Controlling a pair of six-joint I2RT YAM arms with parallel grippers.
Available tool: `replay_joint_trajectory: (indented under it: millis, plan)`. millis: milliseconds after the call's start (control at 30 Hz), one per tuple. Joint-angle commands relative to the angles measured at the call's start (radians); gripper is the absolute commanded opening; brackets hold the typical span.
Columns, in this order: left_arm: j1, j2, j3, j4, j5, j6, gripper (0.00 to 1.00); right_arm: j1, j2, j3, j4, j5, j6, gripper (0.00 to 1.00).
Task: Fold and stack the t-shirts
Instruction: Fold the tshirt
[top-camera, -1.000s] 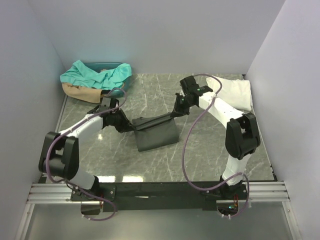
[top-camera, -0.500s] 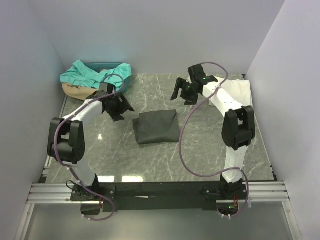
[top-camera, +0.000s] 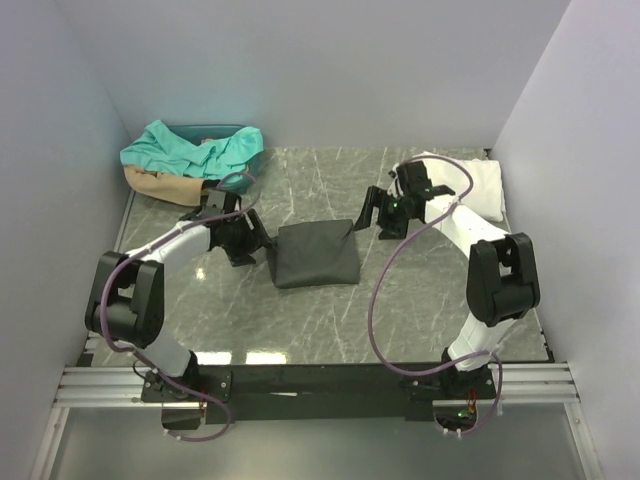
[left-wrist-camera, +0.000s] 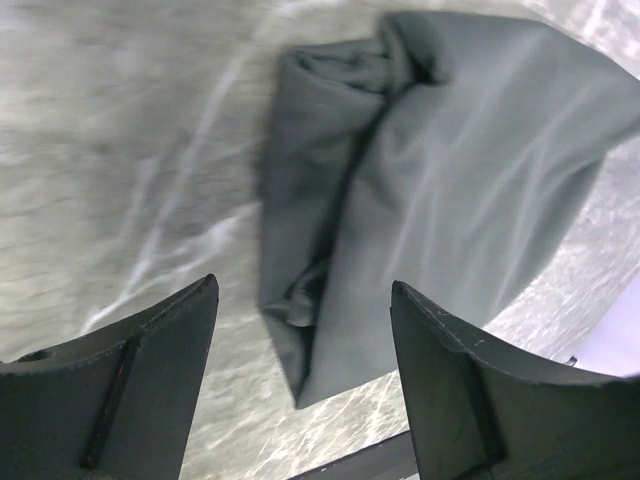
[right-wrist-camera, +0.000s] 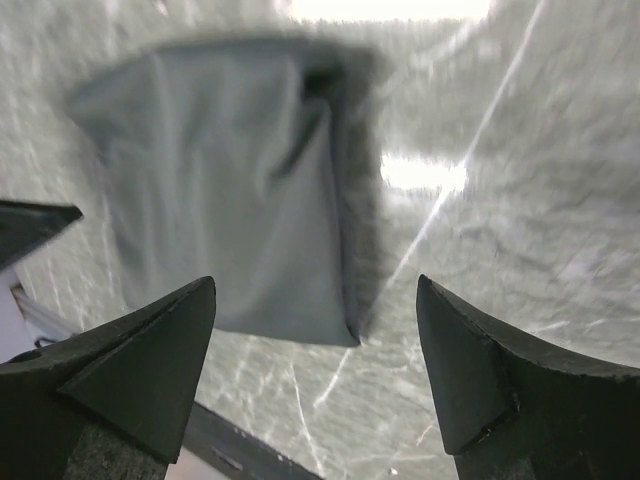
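marble-patterned table (top-camera: 430, 300) carries everything. at its middle lies the charcoal t-shirt (top-camera: 316, 254), now a compact folded rectangle flat on the stone. a second ago it was a half-raised flap pinched between both arms. a folded white t-shirt (top-camera: 480, 185) sits in the far right corner, and the teal t-shirt (top-camera: 190, 150) and tan t-shirt (top-camera: 160, 185) are heaped unfolded at the far left, so the grey one looks like the second of four to be done. the change is the let-go: both claws have released the cloth, swung up and apart, and now drop back in low on either side of it. the left gripper (top-camera: 248, 240) stands just beside the shirt's left edge with its jaws spread wide and nothing between them. its wrist view shows that edge bunched into a small roll rather than a crisp crease. the right gripper (top-camera: 378, 214) is near the shirt's far right corner, equally wide and empty, with the cloth lying ahead of its fingers. this fold appears finished, so the next step is probably to gather the bundle from both sides and carry it onto the white one. the loose left edge could spill open when lifted.
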Motion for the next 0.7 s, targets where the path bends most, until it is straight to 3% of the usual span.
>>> replay_joint_trajectory:
  millis: [0, 433, 667]
  plan:
    - [-0.031, 0.008, 0.037, 0.071, 0.01, -0.014, 0.75, -0.005, -0.012, -0.04, 0.093, -0.064, -0.002, 0.87]
    - [-0.077, 0.226, 0.221, 0.074, -0.01, 0.012, 0.67, -0.005, -0.011, -0.071, 0.116, -0.087, -0.002, 0.86]
    - [-0.094, 0.269, 0.231, 0.077, 0.001, 0.012, 0.53, -0.003, -0.015, -0.089, 0.121, -0.09, 0.004, 0.86]
